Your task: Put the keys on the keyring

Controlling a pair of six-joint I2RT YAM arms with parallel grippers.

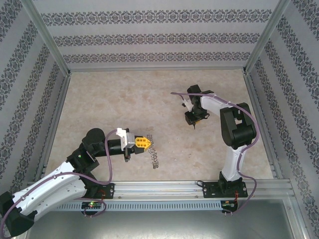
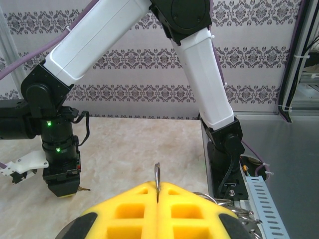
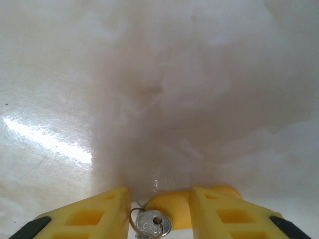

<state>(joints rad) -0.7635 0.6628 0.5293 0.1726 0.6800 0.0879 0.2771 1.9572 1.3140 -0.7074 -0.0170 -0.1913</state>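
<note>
left gripper (image 2: pixel 157 186) sat high near the arm bases, yellow fingers (image 2: pixel 124 211) pressed together, clamped on the keyring (image 2: pixel 157 172). keyring was a thin flat grey metal ring, seen edge-on in the left wrist view, standing upright out of the seam between the fingers. small wire loops (image 2: pixel 238 209) fringed it, bunched just right of the right finger. from above the keyring (image 1: pixel 154 154) showed as a dark looped strip running from the left gripper (image 1: pixel 141 143) tip down to the beige table (image 1: pixel 124 94).

farther out, well apart from the keyring, the right gripper (image 1: pixel 193 121) pointed down at the table. in the left wrist view the right gripper (image 2: pixel 62 188) tip touched or nearly touched the surface, with a tiny brassy bit of the key (image 2: pixel 83 189) poking out beside it. in the right wrist view the right gripper (image 3: pixel 159 193) fingers stood a narrow gap apart. the key (image 3: pixel 149 224) lay in that gap: a round silver part with a hole, a small wire ring through it, and a yellow-orange rounded head behind, against the right finger. could not tell if the fingers actually pinched it.
</note>
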